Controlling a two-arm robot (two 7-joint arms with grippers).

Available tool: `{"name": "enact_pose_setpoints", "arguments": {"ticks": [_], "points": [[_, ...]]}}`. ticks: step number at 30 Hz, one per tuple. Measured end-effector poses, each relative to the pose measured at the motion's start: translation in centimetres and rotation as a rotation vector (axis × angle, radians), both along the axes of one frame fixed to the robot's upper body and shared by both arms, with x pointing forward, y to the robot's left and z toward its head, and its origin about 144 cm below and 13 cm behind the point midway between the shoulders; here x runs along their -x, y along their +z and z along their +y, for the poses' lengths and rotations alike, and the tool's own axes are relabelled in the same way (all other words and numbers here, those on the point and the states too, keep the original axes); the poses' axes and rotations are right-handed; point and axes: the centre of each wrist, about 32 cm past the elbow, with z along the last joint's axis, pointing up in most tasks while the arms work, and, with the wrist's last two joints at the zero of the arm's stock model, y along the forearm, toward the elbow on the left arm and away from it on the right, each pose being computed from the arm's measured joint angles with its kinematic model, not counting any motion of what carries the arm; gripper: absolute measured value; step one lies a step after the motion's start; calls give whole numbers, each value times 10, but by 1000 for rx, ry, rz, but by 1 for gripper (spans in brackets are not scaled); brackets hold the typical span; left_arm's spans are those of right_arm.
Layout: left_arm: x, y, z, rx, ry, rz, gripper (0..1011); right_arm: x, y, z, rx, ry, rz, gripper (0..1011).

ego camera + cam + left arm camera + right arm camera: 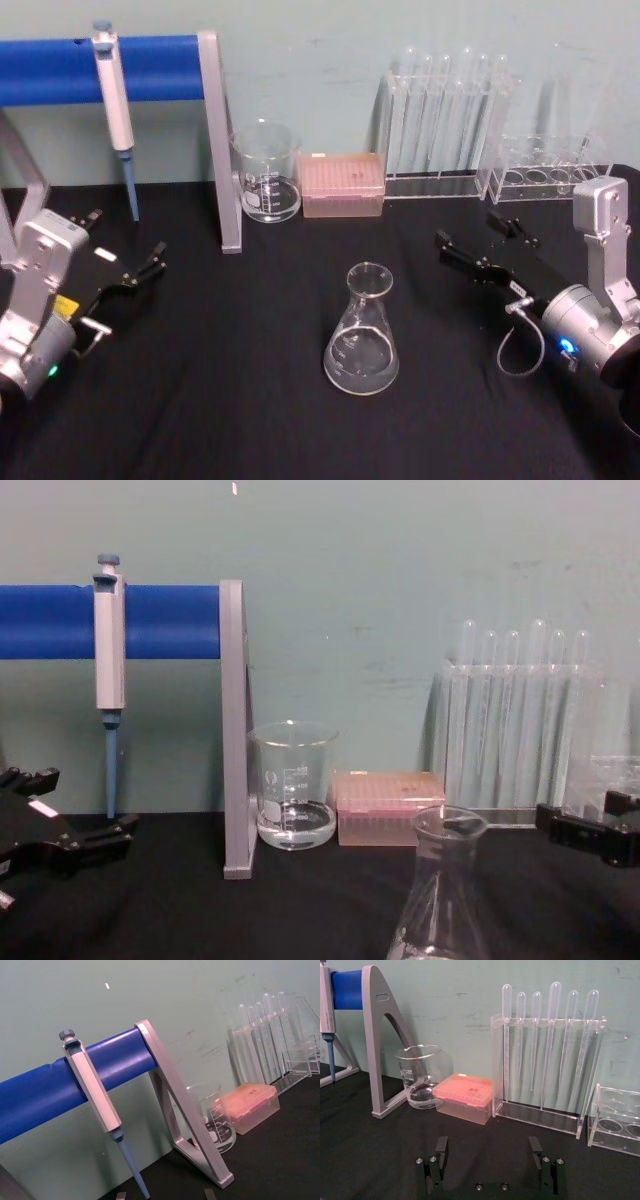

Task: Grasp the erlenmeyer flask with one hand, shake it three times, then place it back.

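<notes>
Erlenmeyer flask [362,335] stands ungrasped at frame centre; both grippers, left [128,274] and right [487,247], gape apart, so one must reach its neck.

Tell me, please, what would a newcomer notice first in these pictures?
First the flask, which stands upright and alone in the middle of the black table, between the open left gripper and the open right gripper, touched by neither. Next the blue bar at the back left, where a pipette hangs, with a beaker and a pink box beside its stand.
</notes>
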Motion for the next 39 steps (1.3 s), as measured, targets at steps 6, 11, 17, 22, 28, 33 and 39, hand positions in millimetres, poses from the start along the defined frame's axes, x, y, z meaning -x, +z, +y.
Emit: {"name": "enact_pose_setpoints", "arguments": {"ticks": [6, 11, 17, 22, 28, 33, 39], "points": [[0, 0, 0, 0, 0, 0, 1001, 0, 0, 0, 0, 0, 0, 1003], [0, 0, 0, 0, 0, 0, 1001, 0, 0, 0, 0, 0, 0, 1002], [0, 0, 0, 0, 0, 0, 1001, 0, 0, 0, 0, 0, 0, 1003], [0, 0, 0, 0, 0, 0, 1001, 0, 0, 0, 0, 0, 0, 1003], [0, 0, 0, 0, 0, 0, 1001, 0, 0, 0, 0, 0, 0, 1003], [0, 0, 0, 0, 0, 0, 1001, 0, 0, 0, 0, 0, 0, 1003], [0, 0, 0, 0, 0, 0, 1001, 0, 0, 0, 0, 0, 0, 1003]]}}
